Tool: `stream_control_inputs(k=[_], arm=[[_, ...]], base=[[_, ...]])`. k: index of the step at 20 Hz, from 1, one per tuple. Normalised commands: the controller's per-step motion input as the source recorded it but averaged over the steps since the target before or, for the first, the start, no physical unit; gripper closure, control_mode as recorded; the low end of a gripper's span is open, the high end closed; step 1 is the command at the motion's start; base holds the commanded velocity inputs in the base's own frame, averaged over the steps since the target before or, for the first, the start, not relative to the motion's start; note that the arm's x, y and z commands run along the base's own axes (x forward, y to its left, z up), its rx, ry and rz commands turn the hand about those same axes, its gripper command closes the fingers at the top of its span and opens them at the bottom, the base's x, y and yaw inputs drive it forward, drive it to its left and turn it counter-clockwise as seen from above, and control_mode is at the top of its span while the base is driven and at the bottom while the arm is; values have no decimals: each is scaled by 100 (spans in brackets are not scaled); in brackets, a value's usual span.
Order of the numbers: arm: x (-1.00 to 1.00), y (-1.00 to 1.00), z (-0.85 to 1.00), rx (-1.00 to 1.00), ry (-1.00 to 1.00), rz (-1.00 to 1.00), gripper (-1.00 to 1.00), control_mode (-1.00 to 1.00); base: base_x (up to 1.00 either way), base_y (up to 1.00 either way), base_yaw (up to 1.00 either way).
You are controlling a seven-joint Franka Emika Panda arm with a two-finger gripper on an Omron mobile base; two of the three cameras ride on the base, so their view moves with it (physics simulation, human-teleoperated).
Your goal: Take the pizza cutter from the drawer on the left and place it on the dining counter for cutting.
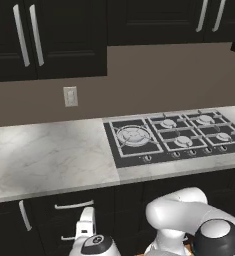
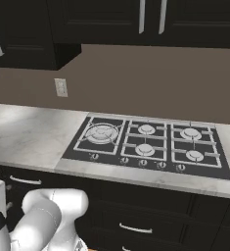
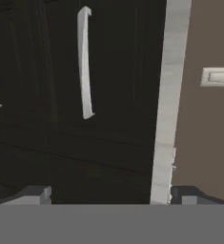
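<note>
The claw point(image 3: 108, 198) stands with its two small dark fingertips point(image 3: 35, 194) spread wide apart and nothing between them, low in front of the black cabinet fronts under the stove surface. In the hand view, which is rolled on its side, the wide shallow drawer with a black front point(image 3: 61, 71) lies straight ahead of the claw and apart from it; it is shut. Its curved silver bar handle point(image 3: 85, 62) sits between the two fingertips' lines and further off, untouched. In the left base view that same handle runs level, its long axis along the cabinet face from left to right, with the white hand just below it and a second similar handle point(image 1: 69, 237) under it. Above the drawer lies the grey-white marble surface point(image 1: 49, 155), carrying the black gas stove with silver burners point(image 1: 174, 137). On the brown wall behind is a white wall outlet point(image 1: 70, 96). Black upper cabinets with silver bar handles point(image 1: 39, 35) hang over the surface.
</note>
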Motion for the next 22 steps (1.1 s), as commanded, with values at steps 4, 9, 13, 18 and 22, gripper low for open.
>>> stream_control_inputs(k=[4,9,13,18,22], arm=[[33,8,-21,-3,-6,10,-100,-100],[27,18,-21,-2,-2,7,-100,-100],[19,32,-23,-2,0,1,-100,-100],[22,34,-34,-3,-1,0,-100,-100],[24,33,-35,-4,-4,0,-100,-100]], base=[[0,0,0],[0,0,0],[0,0,0],[0,0,0],[0,0,0]])
